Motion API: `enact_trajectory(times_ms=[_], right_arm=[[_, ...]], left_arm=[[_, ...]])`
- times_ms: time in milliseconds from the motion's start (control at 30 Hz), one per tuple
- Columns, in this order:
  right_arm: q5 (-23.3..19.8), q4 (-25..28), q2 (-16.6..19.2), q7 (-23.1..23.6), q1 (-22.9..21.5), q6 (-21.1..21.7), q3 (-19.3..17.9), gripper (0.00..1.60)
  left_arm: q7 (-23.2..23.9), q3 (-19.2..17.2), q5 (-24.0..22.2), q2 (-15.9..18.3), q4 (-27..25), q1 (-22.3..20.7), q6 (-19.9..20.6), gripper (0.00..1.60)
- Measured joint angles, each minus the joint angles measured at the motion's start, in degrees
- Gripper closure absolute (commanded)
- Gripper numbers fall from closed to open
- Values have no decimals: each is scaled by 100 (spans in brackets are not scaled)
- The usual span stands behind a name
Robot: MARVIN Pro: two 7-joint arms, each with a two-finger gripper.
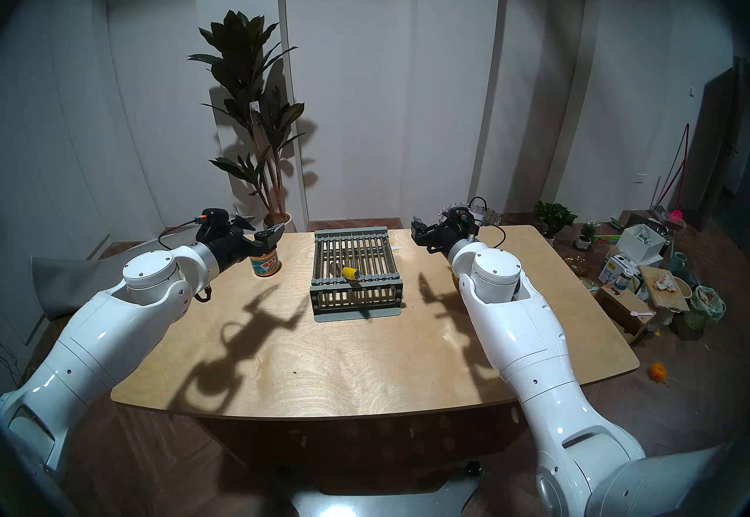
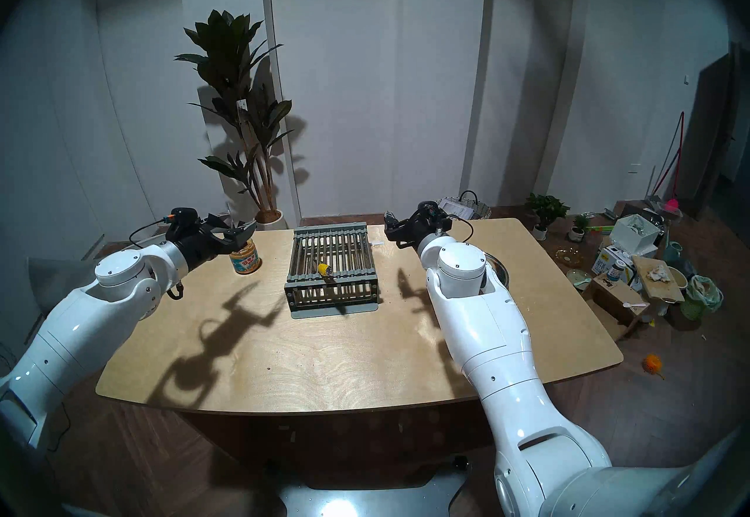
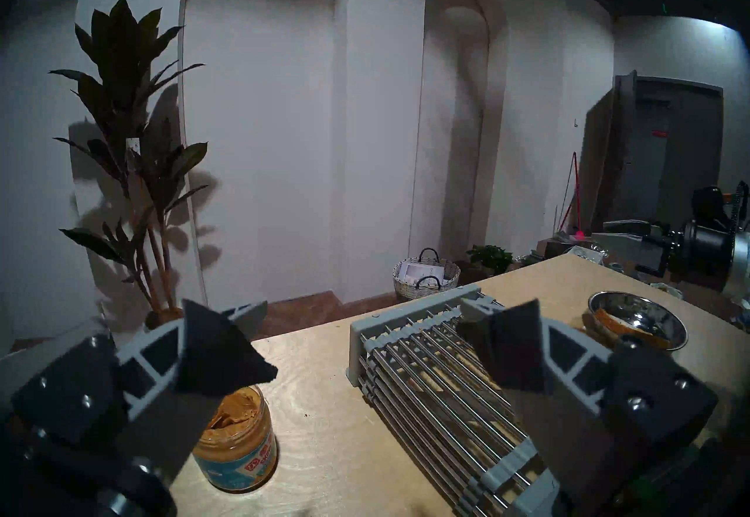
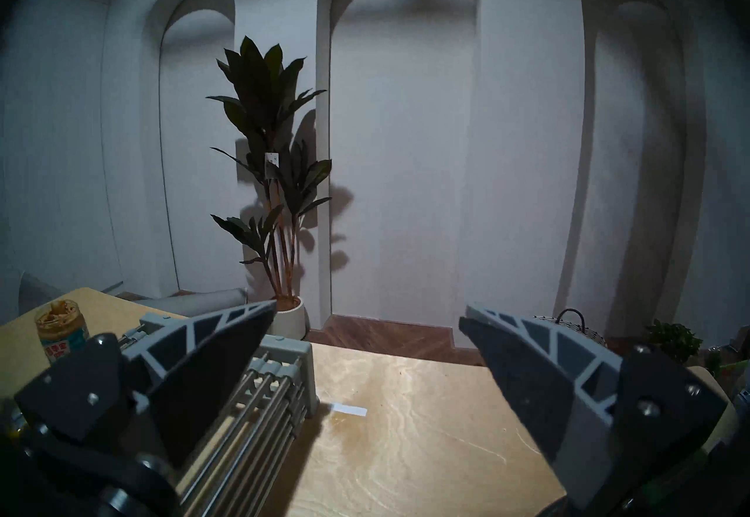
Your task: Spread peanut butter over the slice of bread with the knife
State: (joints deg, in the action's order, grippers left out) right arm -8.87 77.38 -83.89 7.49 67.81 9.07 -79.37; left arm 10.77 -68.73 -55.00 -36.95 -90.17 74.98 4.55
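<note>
White arched panels and a tall potted plant (image 1: 251, 106) stand behind the pale plywood table (image 1: 345, 362) we work at. Our left gripper (image 1: 259, 230) hangs above the peanut butter (image 3: 231, 421), its ribbed grey fingers spread wide and holding nothing. The lumpy tan paste fills a small, lidless clear glass jar (image 1: 265, 263) with a blue, white and red label; its writing is too small for us to read. At mid-table sits a grey plastic rack (image 1: 355, 272) of thin steel rods, and on those rods lies the knife (image 1: 350, 273), stubby yellow handle showing, blade hard to make out. Our right gripper (image 1: 418, 234) hovers beyond the rack's far right corner, fingers fully apart and empty. Under our right arm rests a shiny round steel bowl (image 3: 637, 319), the brown-crusted slice of bread lying inside. A woven basket (image 3: 426, 281) stands on the floor beyond.
</note>
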Motion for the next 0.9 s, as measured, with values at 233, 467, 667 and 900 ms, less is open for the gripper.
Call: enact_trajectory(times_ms=[233,467,667,900], right_arm=[[-99,-40,-74,97,-26,-263,51,0],[-224,-47,-213,-63,79,-453,-64,0],[-223,-51,-275,-231,205,-614,-83,0],[-151,-45,-345,-402,313,-764,-54,0]], left_arm=[[-145,-98,47,-61,104,-24,-210,0],[-756,-185,82,-248,64,-12,-348,0],[-906,-137,166,-308,49,-15,-333,0],[-1030,-79,288,-329,15,-15,-321,0]])
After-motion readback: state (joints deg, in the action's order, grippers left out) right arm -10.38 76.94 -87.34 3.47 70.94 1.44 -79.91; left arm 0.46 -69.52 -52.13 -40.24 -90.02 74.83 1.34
